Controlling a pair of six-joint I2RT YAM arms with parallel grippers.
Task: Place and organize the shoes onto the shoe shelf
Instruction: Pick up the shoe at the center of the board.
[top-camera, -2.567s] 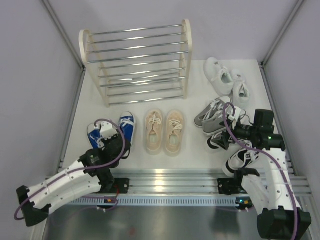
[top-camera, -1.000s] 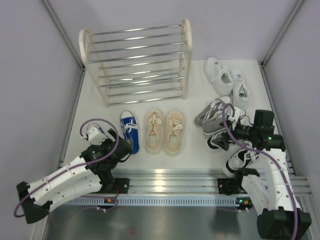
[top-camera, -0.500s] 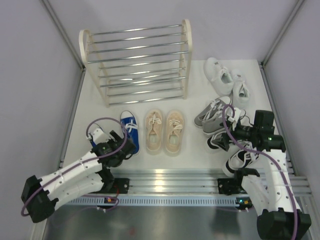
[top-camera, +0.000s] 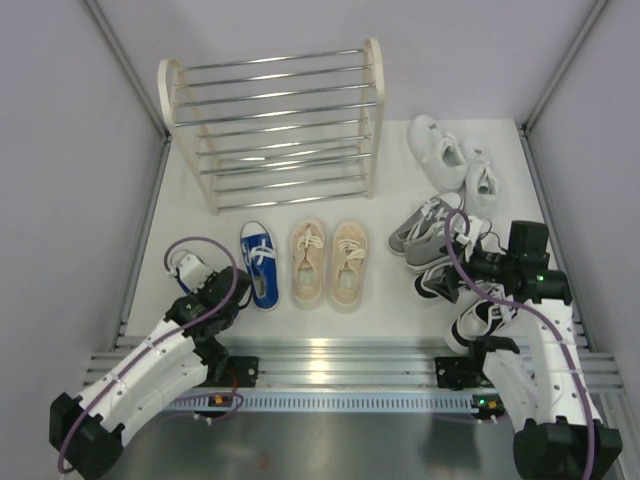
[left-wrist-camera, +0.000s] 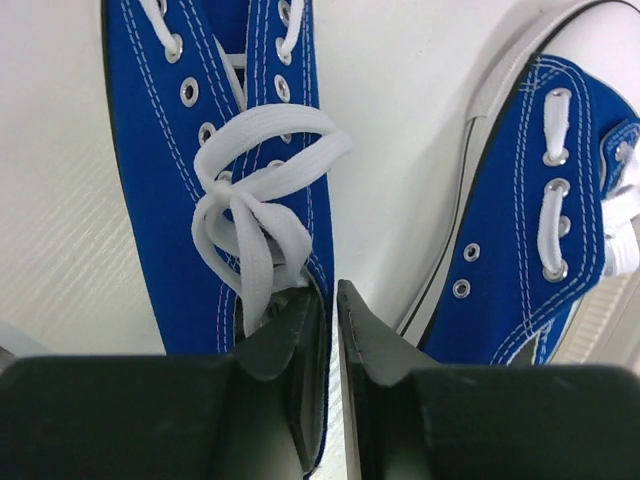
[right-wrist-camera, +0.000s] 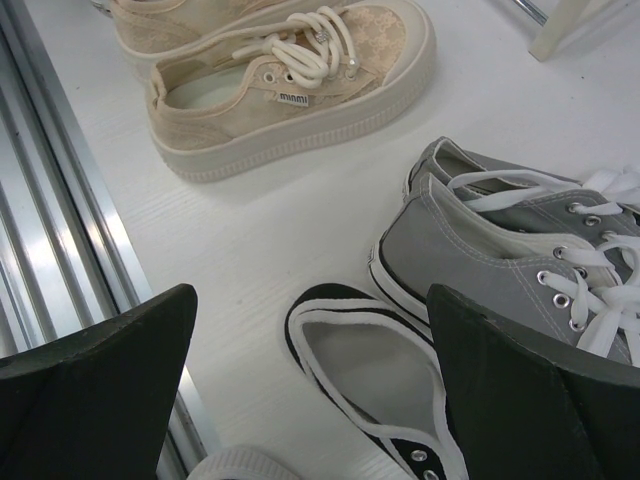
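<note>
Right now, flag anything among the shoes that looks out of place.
One blue sneaker lines up beside the beige pair, but the other blue sneaker sits angled off, pinched by the left fingers. At right, the grey sneakers and black-and-white sneakers lie jumbled together.

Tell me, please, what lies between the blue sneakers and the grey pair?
The beige pair lies between the blue sneakers and the grey pair, in the top view.
</note>
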